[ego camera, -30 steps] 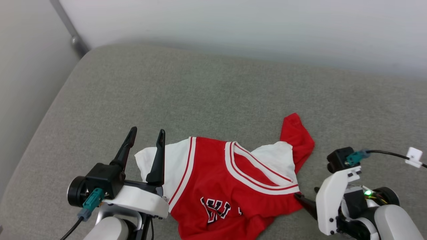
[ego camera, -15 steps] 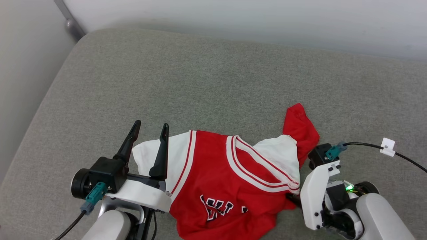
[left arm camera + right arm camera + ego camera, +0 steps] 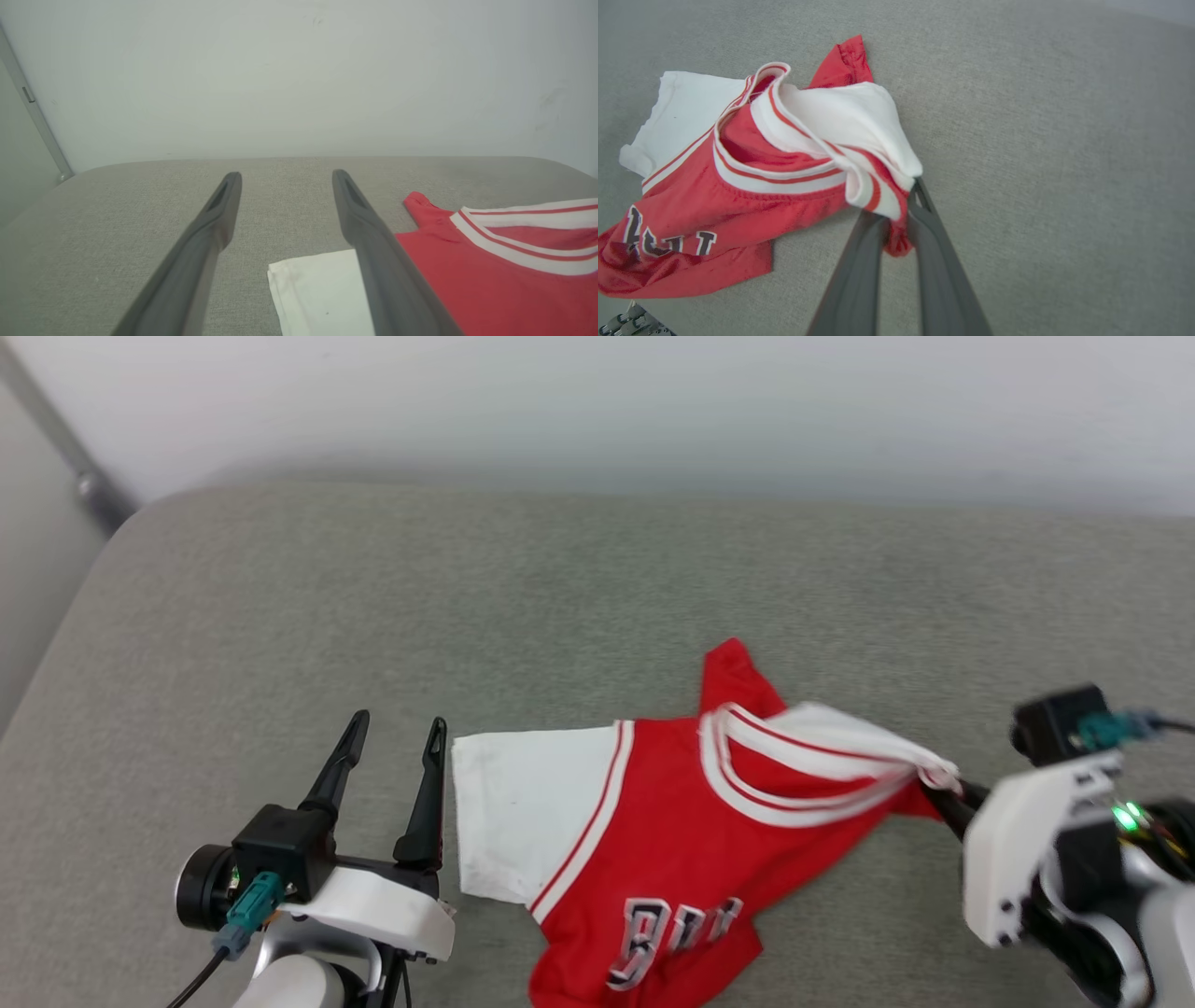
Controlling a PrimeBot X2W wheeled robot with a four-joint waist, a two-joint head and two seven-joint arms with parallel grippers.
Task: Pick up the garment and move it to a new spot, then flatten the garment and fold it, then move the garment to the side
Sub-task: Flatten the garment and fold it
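Nearest to you, at the lower left of the head view, your left gripper (image 3: 399,721) stands with its two dark fingers wide apart and nothing between them. In the left wrist view it (image 3: 286,174) hangs over the gray cushion (image 3: 560,597). At the lower right, your right gripper (image 3: 938,786) is closed narrow on the garment (image 3: 653,821). In the right wrist view its fingers (image 3: 896,210) pinch a bunch of striped trim, white sleeve and a little red cloth.

The garment lies on the near part of the cushion, between both grippers. Its near edge is crumpled red cloth with black, white-outlined letters, too blurred to read. The white sleeve on the left lies flat, with a small dark speck, just beside the left gripper's inner finger; if they touch, you cannot tell. The red-and-white striped collar is open and stretched toward the right gripper, and the other white sleeve is bunched beyond it. Behind the collar one red flap points away from you. Farther is bare cushion, then the pale wall (image 3: 597,401).
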